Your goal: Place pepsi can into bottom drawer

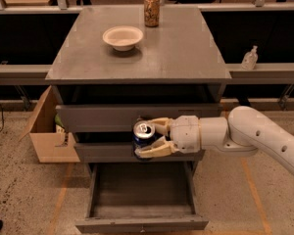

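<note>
**Can Held Over Open Drawer**

A cream two-finger gripper point(146, 139) clamps a small dark blue pepsi can with a silver top point(143, 132). The can is upright in front of the two upper grey drawers point(103, 117), about where they meet. Below it, the wide grey bottom drawer point(142, 224) is pulled out, its tray facing up between low side walls and a front panel. The white jointed arm point(264, 136) reaches in from the right, level with the middle drawer. On the flat grey cabinet top point(181, 53), a shallow cream bowl point(123, 37) sits left of centre and a tan-gold patterned can point(151, 10) stands near the back edge. An open brown cardboard box point(46, 133) rests on the speckled floor point(19, 195) beside the cabinet's left side. A small clear pump bottle point(250, 58) stands on a ledge to the right.
</note>
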Tool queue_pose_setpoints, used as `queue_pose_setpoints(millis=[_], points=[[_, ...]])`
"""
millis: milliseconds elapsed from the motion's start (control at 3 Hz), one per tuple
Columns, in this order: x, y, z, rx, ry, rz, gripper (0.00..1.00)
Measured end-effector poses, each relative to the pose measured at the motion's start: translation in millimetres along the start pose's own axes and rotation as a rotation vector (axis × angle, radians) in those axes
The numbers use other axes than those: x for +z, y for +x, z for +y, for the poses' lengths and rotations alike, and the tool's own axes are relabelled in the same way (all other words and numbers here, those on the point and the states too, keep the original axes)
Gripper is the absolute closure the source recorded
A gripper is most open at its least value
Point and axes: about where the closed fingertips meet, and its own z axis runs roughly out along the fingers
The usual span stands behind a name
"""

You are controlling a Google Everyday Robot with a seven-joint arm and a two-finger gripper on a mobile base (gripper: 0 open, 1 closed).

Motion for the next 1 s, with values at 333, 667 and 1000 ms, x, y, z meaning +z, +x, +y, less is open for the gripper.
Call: queue_pose_setpoints(millis=[333, 667, 1000], points=[[2, -6, 3, 0.002, 0.000, 0.021, 1.00], [15, 14, 23, 0.054, 0.050, -0.027, 1.00], [41, 61, 36, 0.054, 0.097, -0.032, 1.00]])
